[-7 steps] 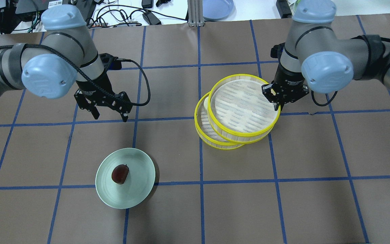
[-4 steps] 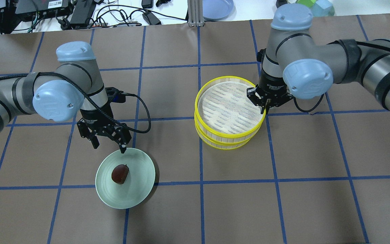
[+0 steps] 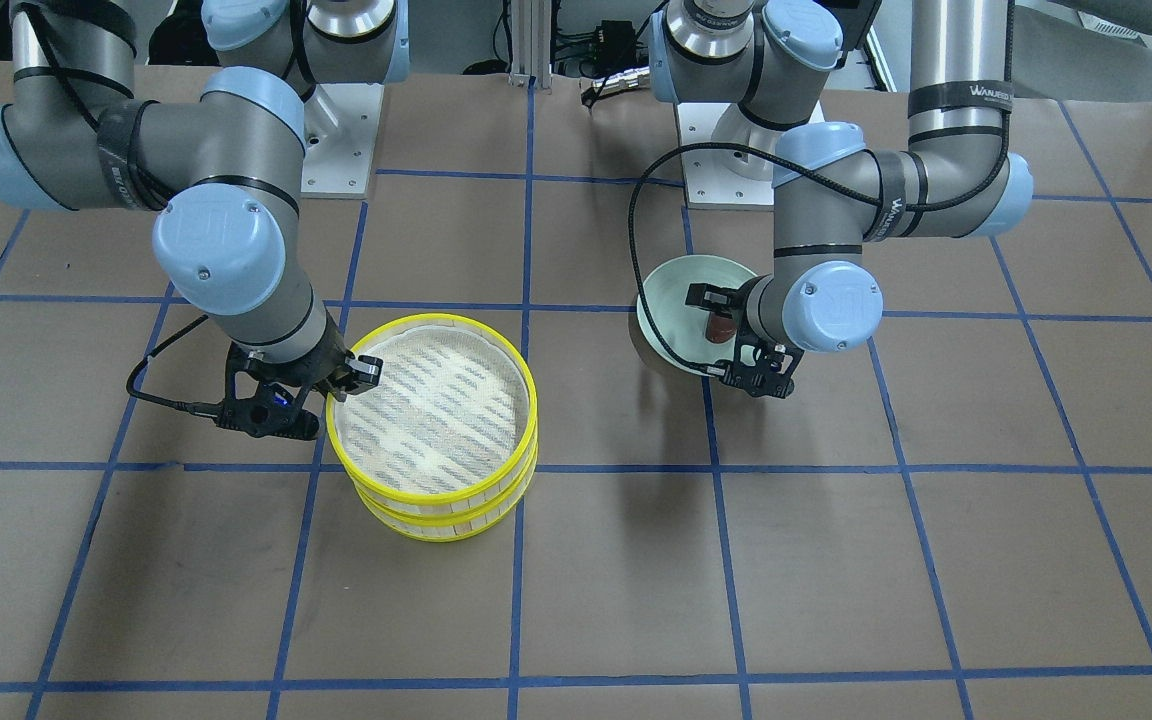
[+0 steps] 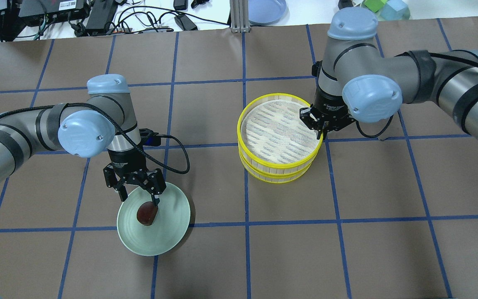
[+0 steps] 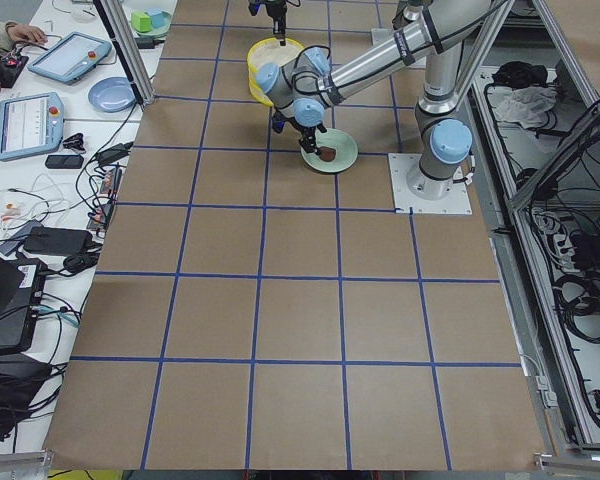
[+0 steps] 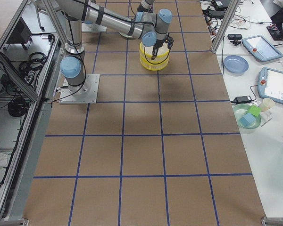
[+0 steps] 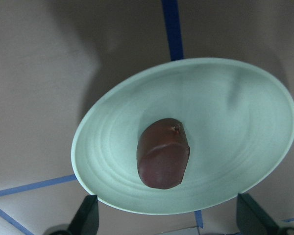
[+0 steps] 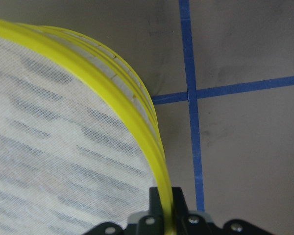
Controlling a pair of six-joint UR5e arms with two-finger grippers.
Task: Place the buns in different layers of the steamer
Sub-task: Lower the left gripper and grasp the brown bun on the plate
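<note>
Two stacked steamer layers (image 4: 276,131) sat right of centre, the right gripper (image 4: 320,132) pinched onto the upper yellow rim. A pale green plate (image 4: 168,226) held the dark bun (image 4: 147,213). The left gripper (image 4: 139,199) hung above, jaws spread. The bun was likely soft and light, best grasped gently across its narrow sides.

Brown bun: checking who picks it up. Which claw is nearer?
Left. The left claw hangs open just above the brown bun on the green plate; the right claw is far off, gripping the top steamer tray by its rim.
</note>
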